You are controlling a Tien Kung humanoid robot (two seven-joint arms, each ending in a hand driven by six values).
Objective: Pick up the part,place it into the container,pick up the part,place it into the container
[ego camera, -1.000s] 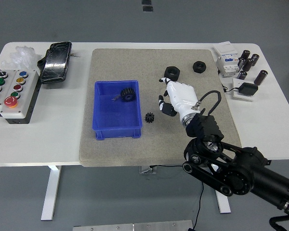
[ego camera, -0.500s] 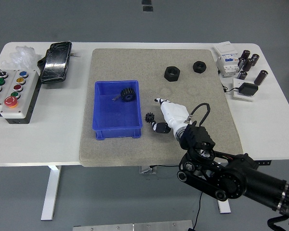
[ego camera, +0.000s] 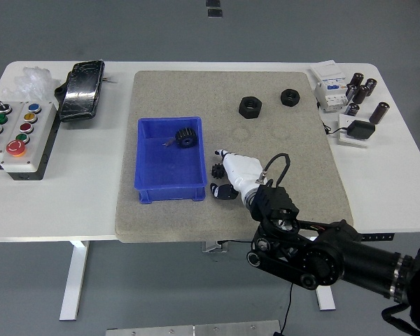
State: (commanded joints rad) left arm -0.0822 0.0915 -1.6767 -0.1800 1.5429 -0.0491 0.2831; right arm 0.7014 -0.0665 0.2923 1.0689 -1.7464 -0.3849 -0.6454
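While the small black toothed gear lay on the grey felt mat, just right of the blue plastic bin, the right hand in its white shell sat right against it. Its dark fingertips curled down beside the gear; whether they actually gripped it, I cannot tell. Inside the bin, near its far right corner, rested a larger black gear. Farther back on the mat stood two black hexagonal nuts, the bigger nut to the left and the smaller nut to the right. The black right arm reached in from the lower right corner. On the white table a grey button box with coloured buttons sat at the left, a black cased device behind it, and white modules with dark cylinders at the far right.
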